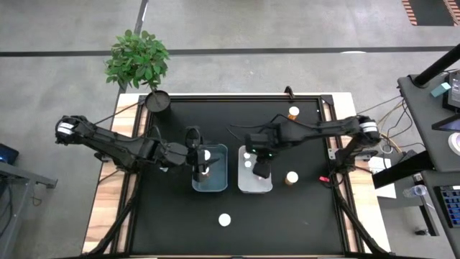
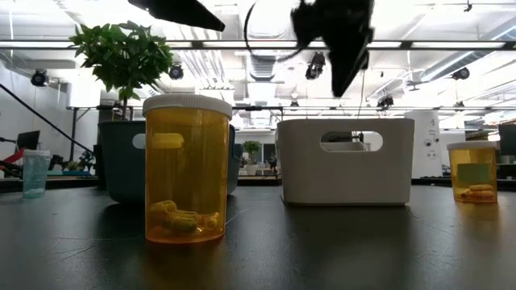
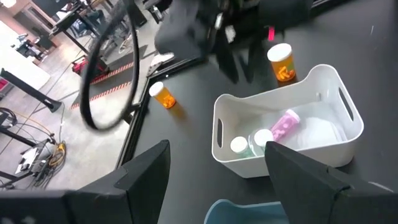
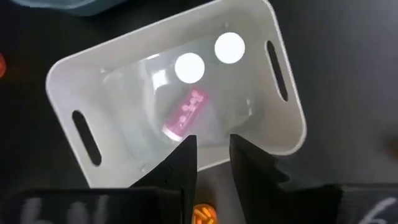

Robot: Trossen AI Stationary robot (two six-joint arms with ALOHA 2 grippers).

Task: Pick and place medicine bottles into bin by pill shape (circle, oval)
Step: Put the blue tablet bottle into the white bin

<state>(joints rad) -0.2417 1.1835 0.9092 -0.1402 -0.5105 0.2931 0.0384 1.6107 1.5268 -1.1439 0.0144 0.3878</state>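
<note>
From the high view my right gripper (image 1: 261, 171) hangs over the white bin (image 1: 256, 188); the left gripper (image 1: 205, 164) waits spread above the blue bin (image 1: 209, 187). Low view: an orange bottle (image 2: 186, 168) stands before both bins. Right wrist: fingers nearly together, empty, over a pink bottle (image 4: 185, 114) lying inside. I'd lift clear first.

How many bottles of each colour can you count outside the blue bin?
Orange bottles, standing on the table: 3
Pink bottle, lying in the white bin: 1
White-capped bottles, upright in that bin: 2
Teal bottle, standing on the table: 1
Total: 7
</note>
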